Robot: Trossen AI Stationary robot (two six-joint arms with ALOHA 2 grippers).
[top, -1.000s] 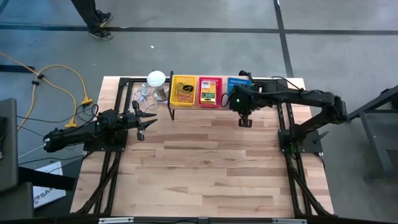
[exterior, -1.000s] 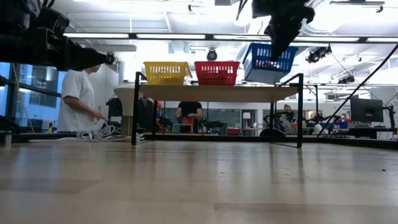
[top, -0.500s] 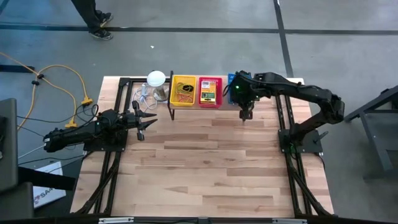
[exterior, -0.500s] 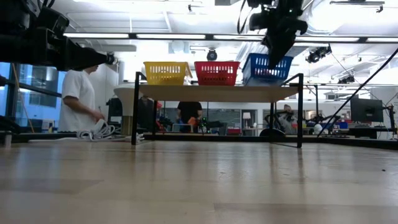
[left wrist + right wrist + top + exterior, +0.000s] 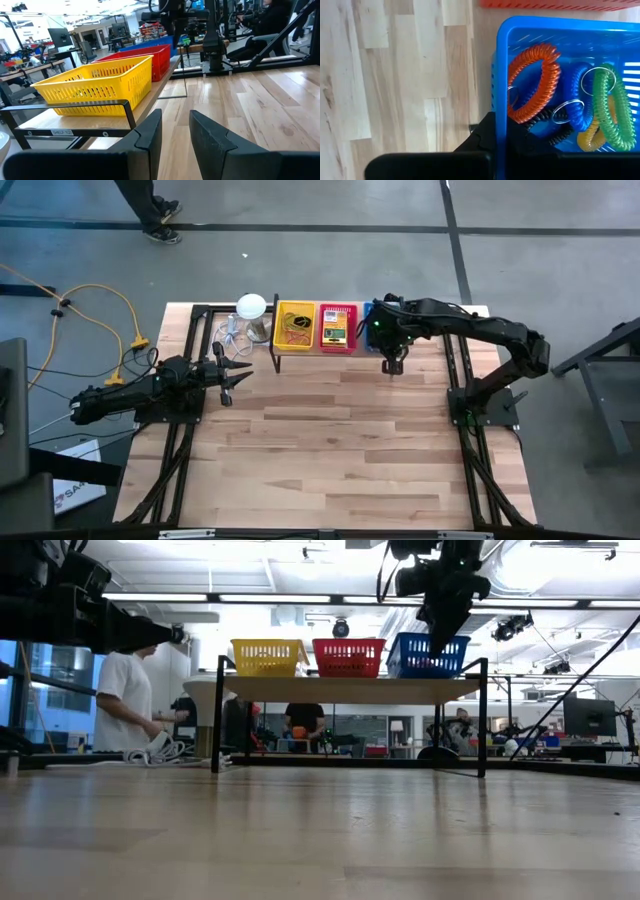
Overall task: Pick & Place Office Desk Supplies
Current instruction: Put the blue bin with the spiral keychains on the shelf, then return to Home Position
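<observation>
Three baskets stand in a row on a raised shelf (image 5: pixel 350 690) at the table's far edge. The yellow basket (image 5: pixel 296 326) holds thin rubber bands. The red basket (image 5: pixel 336 326) holds yellow-and-green card boxes. The blue basket (image 5: pixel 560 90) (image 5: pixel 420 655) holds orange, green, blue, yellow and black coiled rings; my right arm mostly hides it from above. My right gripper (image 5: pixel 502 131) (image 5: pixel 391 358) is shut on its wall. My left gripper (image 5: pixel 175 131) (image 5: pixel 238 370) hovers open near the shelf's left end. My right gripper holds the blue basket by the rim of its near wall (image 5: pixel 500 107), one finger inside the basket and one outside. The fingers come from above, pointing down. The basket sits level on the shelf, right of the red basket.
A white round-topped object (image 5: pixel 251 307) with a cable sits left of the yellow basket. The shelf's black frame legs (image 5: pixel 216 715) stand on the table. Bare wooden table (image 5: pixel 330 450) lies nearer than the shelf. A person (image 5: pixel 125 700) stands beyond the table.
My right gripper has moved down and toward the table's left, carrying the blue basket. The basket was tilted and lifted above the shelf's right end. It now rests level on the shelf beside the red basket.
</observation>
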